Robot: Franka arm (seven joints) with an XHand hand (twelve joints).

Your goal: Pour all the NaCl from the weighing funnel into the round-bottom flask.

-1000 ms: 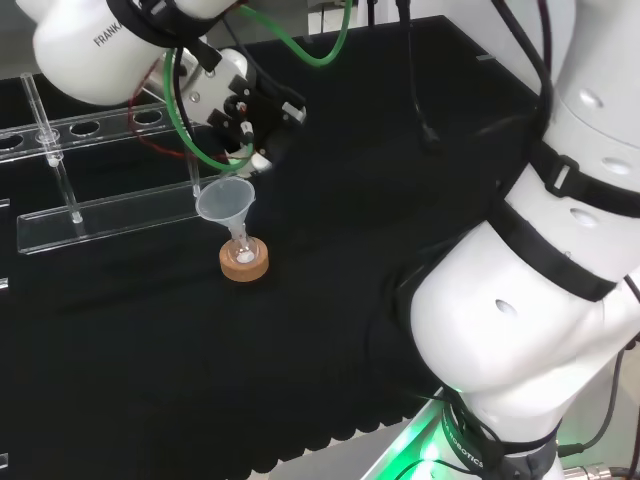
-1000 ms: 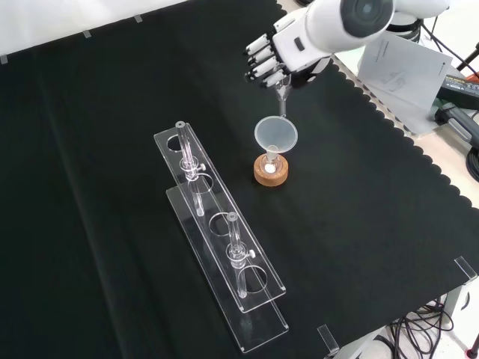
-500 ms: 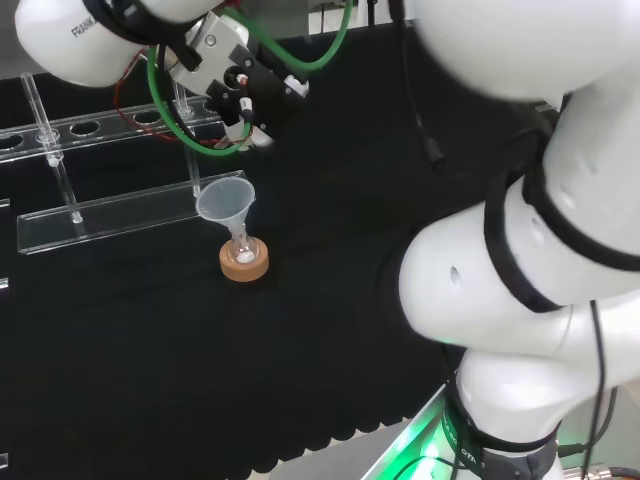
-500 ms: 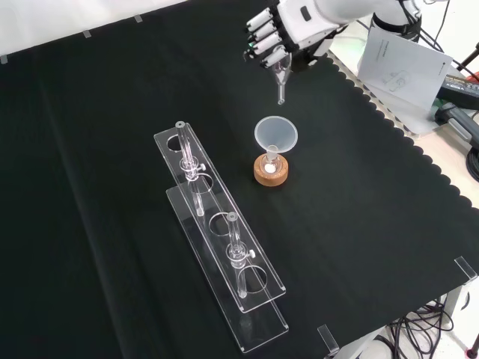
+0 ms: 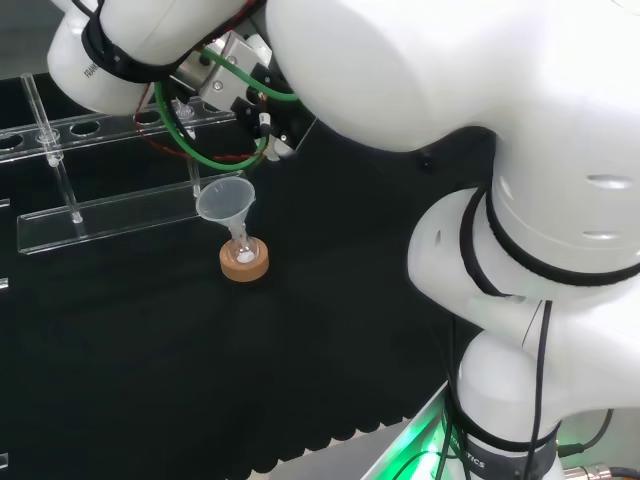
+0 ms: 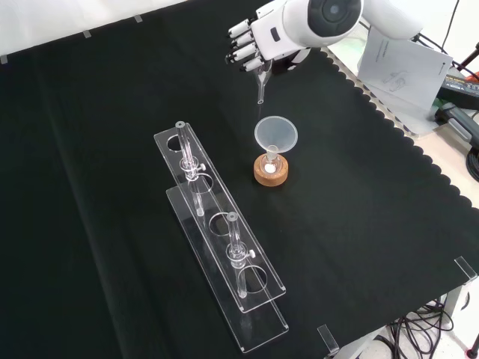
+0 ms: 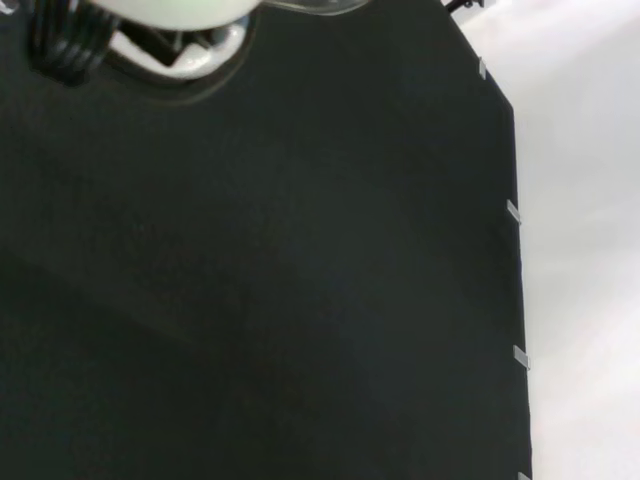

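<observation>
In the front view my hand (image 6: 258,46) hangs above and to the left of the flask, its fingers curled round a clear weighing funnel (image 6: 260,86) whose thin stem points down. A small round-bottom flask (image 6: 271,166) with white powder in it sits on a cork ring (image 6: 271,176), and a clear cone funnel (image 6: 275,134) stands in its neck. The head view has the same cone funnel (image 5: 225,200) and cork ring (image 5: 244,264), with the hand (image 5: 272,118) partly hidden by the arm just above them. A blurred white part of the hand (image 7: 170,18) appears in the wrist view over black cloth.
A long clear rack (image 6: 217,247) with thin glass tubes lies left of the flask in the front view and behind it in the head view (image 5: 110,215). Papers (image 6: 404,63) lie beyond the cloth's scalloped edge at the front view's upper right.
The hand with the weighing funnel has moved left in the front view. The arm's links have swung across the head view.
</observation>
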